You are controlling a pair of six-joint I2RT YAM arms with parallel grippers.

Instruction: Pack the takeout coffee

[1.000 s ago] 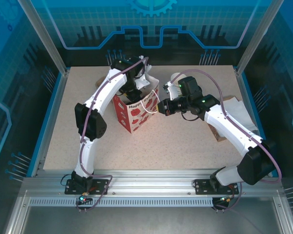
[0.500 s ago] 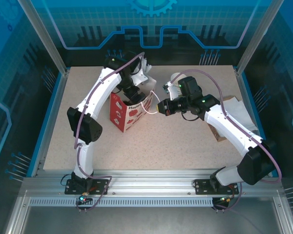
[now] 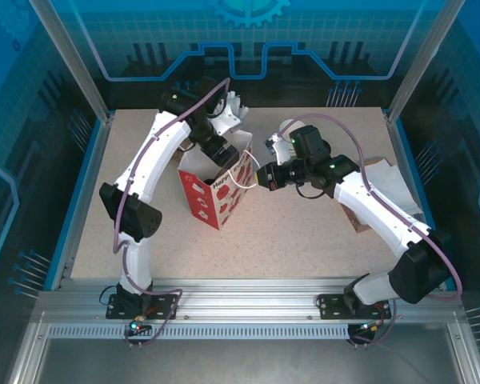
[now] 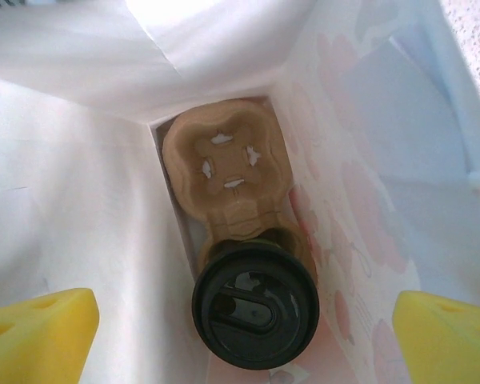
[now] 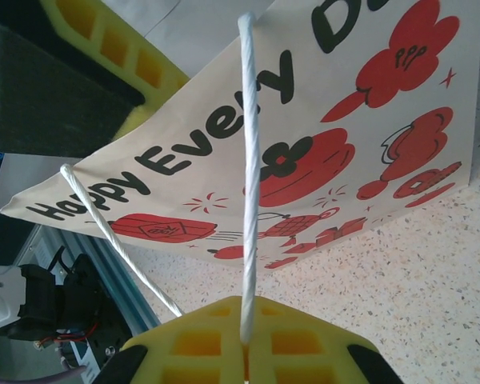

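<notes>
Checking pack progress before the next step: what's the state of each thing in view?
coffee: lid on, upright in the carrier's near slot, inside the bag
carrier: flat at the bag's bottom, far slot empty
bag: standing on the table, top open
handle: cord held but slack
left gripper: open above the coffee, holding nothing
right gripper: shut on the handle

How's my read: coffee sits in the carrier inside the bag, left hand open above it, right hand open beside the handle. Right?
Not quite. The right wrist view shows the right hand shut on the white cord handle of the bag, not open beside it. The rest stands: coffee in the carrier, left hand open above it.
</notes>
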